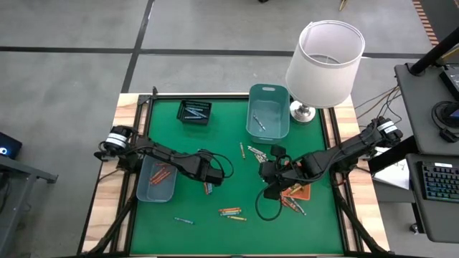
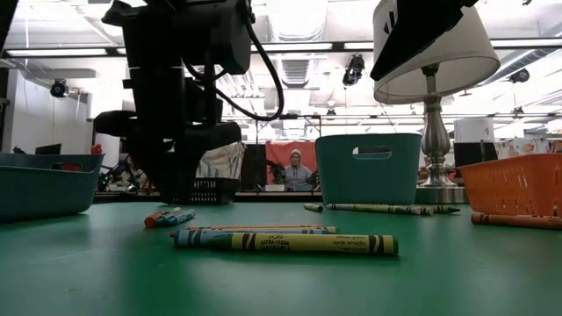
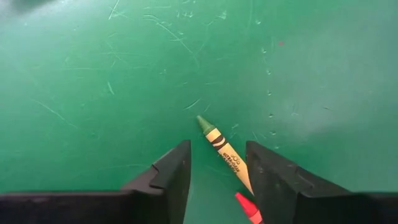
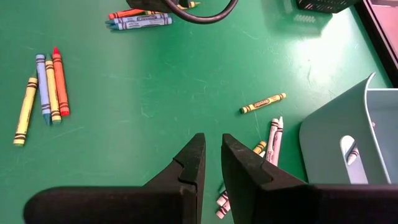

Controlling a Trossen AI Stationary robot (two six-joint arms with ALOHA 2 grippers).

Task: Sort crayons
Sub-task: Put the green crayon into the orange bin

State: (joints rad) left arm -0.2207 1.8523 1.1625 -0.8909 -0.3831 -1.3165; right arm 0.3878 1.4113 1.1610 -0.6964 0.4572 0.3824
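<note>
Crayons lie scattered on the green mat (image 1: pixel 215 136): a cluster near the front (image 1: pixel 231 212), a blue one (image 1: pixel 183 220) and several pale ones at mid table (image 1: pixel 239 133). My left gripper (image 3: pixel 217 155) points steeply down over the mat, left of centre (image 1: pixel 209 180), and is open. A green-tipped crayon in a cream wrapper (image 3: pixel 222 148) lies on the mat between its fingers, with a red crayon tip (image 3: pixel 247 207) beside it. My right gripper (image 4: pixel 212 144) hangs above mid table (image 1: pixel 267 174), its fingers a narrow slit apart with nothing between them. My left gripper stands with one finger on each side of the green-tipped crayon, which lies flat on the mat. The crayon's rear end (image 3: pixel 246 180) runs up to one finger's inner edge (image 3: pixel 258 177). I cannot tell whether they touch.
A teal tray (image 1: pixel 152 192) holding red-orange crayons sits at the left. A black basket (image 1: pixel 193 111) and a teal bin (image 1: pixel 269 107) stand at the far side. An orange tray (image 1: pixel 297 192) lies under my right arm. A lamp (image 1: pixel 323 57) stands at the far right.
</note>
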